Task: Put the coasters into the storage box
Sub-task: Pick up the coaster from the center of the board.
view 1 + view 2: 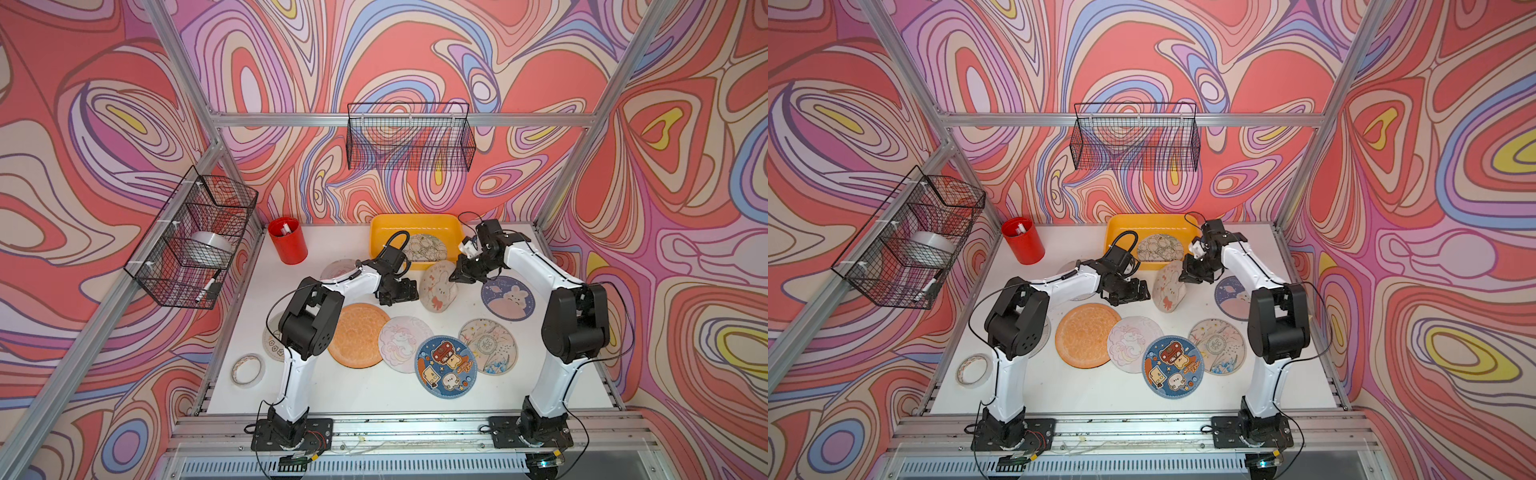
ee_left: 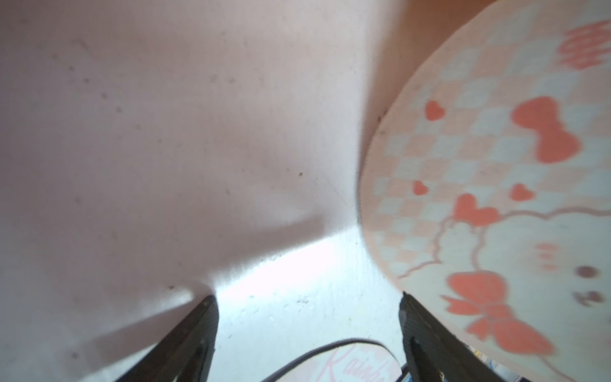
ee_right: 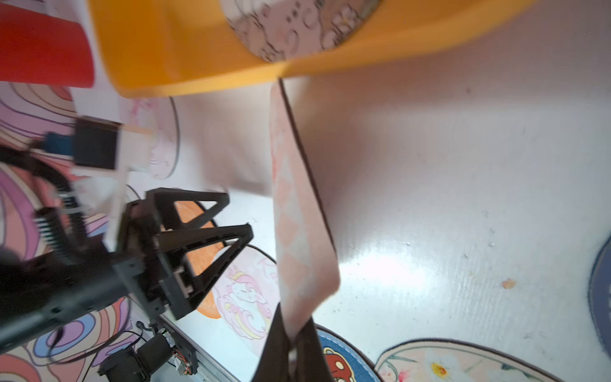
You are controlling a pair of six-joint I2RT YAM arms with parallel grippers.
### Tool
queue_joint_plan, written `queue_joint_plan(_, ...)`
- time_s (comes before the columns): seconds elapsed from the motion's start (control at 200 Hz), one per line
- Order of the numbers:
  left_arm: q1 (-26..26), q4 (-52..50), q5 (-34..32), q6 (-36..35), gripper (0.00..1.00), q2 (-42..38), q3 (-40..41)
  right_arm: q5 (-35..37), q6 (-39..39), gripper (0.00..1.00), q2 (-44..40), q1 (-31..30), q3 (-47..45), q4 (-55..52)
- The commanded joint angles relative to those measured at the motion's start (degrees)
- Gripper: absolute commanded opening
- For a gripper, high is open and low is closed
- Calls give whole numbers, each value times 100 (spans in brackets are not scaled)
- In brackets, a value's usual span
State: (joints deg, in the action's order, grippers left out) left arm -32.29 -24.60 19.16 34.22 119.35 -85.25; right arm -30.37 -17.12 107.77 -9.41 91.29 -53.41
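Observation:
My right gripper (image 1: 455,280) (image 3: 291,334) is shut on the rim of a pale bunny coaster (image 1: 438,286) (image 3: 297,215) with red bows, holding it on edge just in front of the yellow storage box (image 1: 382,232) (image 3: 185,49). One printed coaster (image 1: 428,249) lies in the box. My left gripper (image 1: 409,291) (image 2: 307,301) stands open right beside the held coaster (image 2: 496,198), with nothing between its fingers. Flat on the table lie an orange coaster (image 1: 357,334), a unicorn one (image 1: 401,343), a blue cartoon one (image 1: 446,365), a floral one (image 1: 488,347) and a blue bunny one (image 1: 509,297).
Two more pale coasters (image 1: 336,270) (image 1: 272,345) lie partly under the left arm. A red cup (image 1: 287,239) stands at the back left. A tape ring (image 1: 248,370) lies at the table's left edge. Black wire baskets (image 1: 195,237) (image 1: 409,137) hang on the walls.

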Motion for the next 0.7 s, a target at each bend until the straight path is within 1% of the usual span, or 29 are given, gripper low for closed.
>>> queue_joint_plan(0.0,94,220,62,71,89,-309,239,-299,95,0,-146,1,480,-220)
queue_joint_plan(0.185,204,316,102,-6,91,-505,412,-443,-221,0,72,1,1303,-98)
queue_joint_plan(0.396,317,285,146,-130,93,-668,539,-437,-648,0,404,-9,1989,427)
queue_joint_plan(0.696,518,292,166,-283,95,-988,857,-353,-834,0,1426,-172,3066,764)
